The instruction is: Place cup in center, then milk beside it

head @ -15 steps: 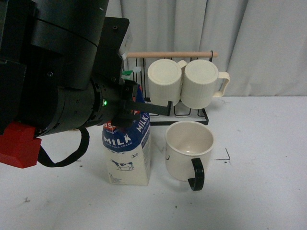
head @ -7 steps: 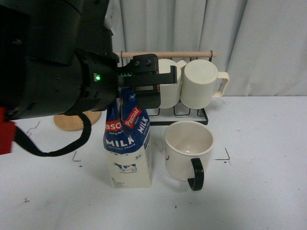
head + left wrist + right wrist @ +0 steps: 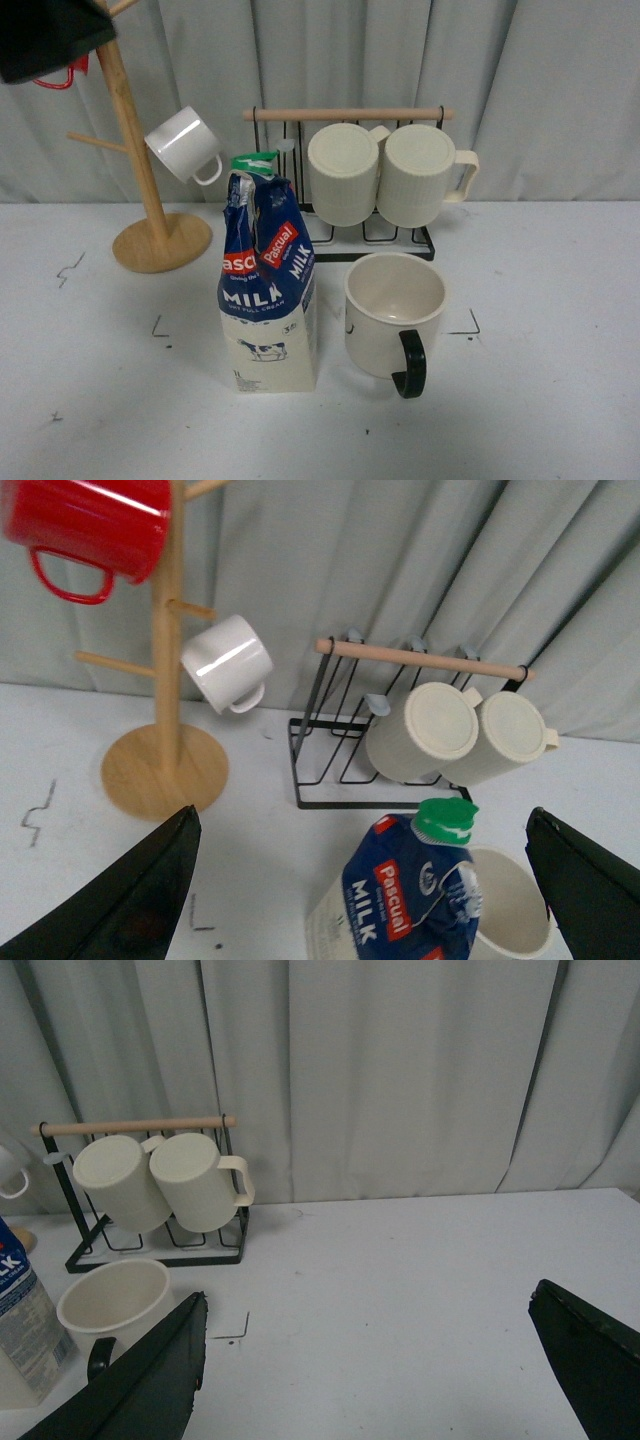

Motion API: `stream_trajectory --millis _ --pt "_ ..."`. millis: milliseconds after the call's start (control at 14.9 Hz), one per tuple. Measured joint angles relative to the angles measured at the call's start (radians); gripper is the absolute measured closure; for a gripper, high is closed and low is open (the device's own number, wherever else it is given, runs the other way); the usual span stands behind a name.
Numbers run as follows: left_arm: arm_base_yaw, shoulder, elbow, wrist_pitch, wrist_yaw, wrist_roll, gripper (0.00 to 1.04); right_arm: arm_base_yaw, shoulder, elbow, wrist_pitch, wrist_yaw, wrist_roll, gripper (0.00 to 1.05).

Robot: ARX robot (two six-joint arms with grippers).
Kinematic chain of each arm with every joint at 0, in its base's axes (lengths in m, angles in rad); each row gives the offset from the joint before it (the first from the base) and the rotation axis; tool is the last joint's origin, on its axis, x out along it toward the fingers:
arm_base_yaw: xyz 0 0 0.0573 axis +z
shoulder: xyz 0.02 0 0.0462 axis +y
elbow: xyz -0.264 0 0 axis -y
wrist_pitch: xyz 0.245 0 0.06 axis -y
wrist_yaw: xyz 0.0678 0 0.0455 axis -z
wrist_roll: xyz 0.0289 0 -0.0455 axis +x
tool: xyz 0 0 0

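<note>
Milk (image 3: 267, 290) stands just beside cup (image 3: 394, 314); both jaws gape wide, empty; retreat high, clear of its cap

The left hand (image 3: 365, 880), fingers spread wide, hangs high to the left of the milk (image 3: 405, 905).

- The left arm (image 3: 45, 35) has lifted away from the milk (image 3: 267, 290) toward the tabletop's near left corner; only a dark corner shows.
- The milk, released, stands alone, its top crumpled.
- The wooden mug tree (image 3: 150, 200) is uncovered.
</note>
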Motion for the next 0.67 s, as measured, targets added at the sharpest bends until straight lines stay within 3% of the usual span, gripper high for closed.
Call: stream_trajectory --millis 67,134,201,536,670 --pt "0.050 -0.090 -0.056 0.028 0.013 0.033 0.09 0.000 0.000 0.000 0.000 0.000 0.000 0.06" --pt "0.072 -0.150 -0.138 0.196 -0.081 0.131 0.23 0.000 0.000 0.000 0.000 0.000 0.000 0.06" --pt "0.097 -0.189 -0.203 0.241 -0.085 0.198 0.36 0.000 0.000 0.000 0.000 0.000 0.000 0.06" --pt "0.175 -0.360 -0.388 0.235 -0.006 0.268 0.99 0.000 0.000 0.000 0.000 0.000 0.000 0.06" --pt "0.220 -0.420 -0.432 0.203 0.062 0.270 1.03 0.000 0.000 0.000 0.000 0.000 0.000 0.06"
